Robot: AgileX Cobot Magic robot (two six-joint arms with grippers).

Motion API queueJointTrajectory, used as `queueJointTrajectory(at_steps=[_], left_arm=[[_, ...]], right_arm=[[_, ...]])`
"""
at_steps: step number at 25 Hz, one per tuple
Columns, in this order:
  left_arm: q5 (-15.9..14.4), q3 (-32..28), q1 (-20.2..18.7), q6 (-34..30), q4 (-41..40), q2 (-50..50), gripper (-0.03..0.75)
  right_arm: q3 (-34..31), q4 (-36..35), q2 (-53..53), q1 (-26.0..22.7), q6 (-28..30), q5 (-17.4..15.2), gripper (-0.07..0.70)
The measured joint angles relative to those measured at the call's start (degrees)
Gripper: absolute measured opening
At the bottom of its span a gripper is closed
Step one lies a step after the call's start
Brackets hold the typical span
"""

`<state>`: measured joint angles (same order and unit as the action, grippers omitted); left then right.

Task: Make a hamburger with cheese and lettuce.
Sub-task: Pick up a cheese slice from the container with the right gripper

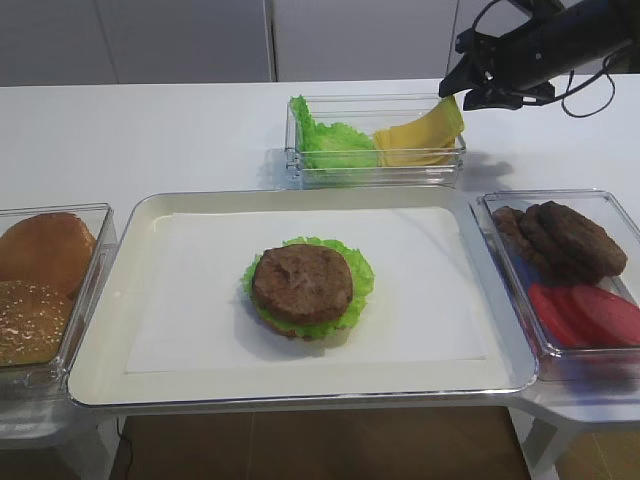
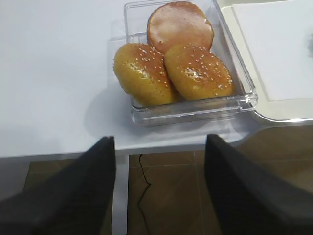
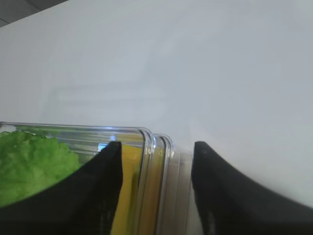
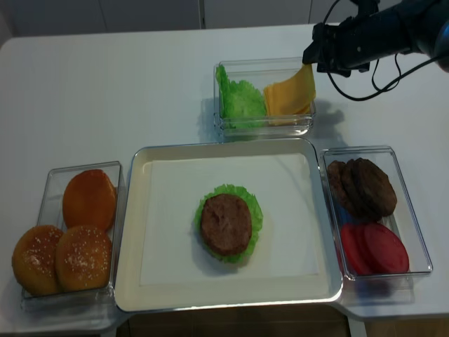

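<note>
The hamburger (image 1: 302, 285) sits mid-tray: a brown patty over a ruffled lettuce leaf (image 1: 359, 277) and a thin bun base; it also shows in the realsense view (image 4: 226, 223). Yellow cheese (image 1: 420, 135) leans against the right wall of a clear container (image 1: 375, 175) at the back, beside more lettuce (image 1: 335, 145). My right gripper (image 1: 455, 92) is open at that container's right end. In the right wrist view (image 3: 156, 147) one finger (image 3: 98, 186) is inside next to the cheese (image 3: 129, 191), the other (image 3: 230, 196) outside the wall. My left gripper (image 2: 159, 139) is open and empty, off the table's front edge.
A cream tray (image 1: 100, 390) with white paper fills the middle. A clear box of buns (image 2: 186, 68) stands at the left. A clear box with loose patties (image 1: 570, 240) and red tomato slices (image 1: 590, 315) stands at the right.
</note>
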<state>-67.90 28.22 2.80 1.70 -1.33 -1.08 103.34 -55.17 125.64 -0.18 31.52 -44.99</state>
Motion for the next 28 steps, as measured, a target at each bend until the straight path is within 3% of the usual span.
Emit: queueJointTrajectory(at_steps=[6, 14, 21, 28], left_arm=[[0.0, 0.0, 0.0, 0.0, 0.0, 0.0, 0.433], [0.0, 0.0, 0.0, 0.0, 0.0, 0.0, 0.433], [0.0, 0.0, 0.0, 0.0, 0.0, 0.0, 0.433], [0.0, 0.0, 0.0, 0.0, 0.0, 0.0, 0.433]], right_arm=[[0.0, -0.14, 0.12, 0.0, 0.39, -0.74, 0.261], [0.04, -0.49, 0.12, 0.0, 0.54, -1.3, 0.204], [0.13, -1.57, 0.12, 0.0, 0.68, -2.16, 0.066], [0.27, -1.7, 0.12, 0.0, 1.98, -2.77, 0.048]])
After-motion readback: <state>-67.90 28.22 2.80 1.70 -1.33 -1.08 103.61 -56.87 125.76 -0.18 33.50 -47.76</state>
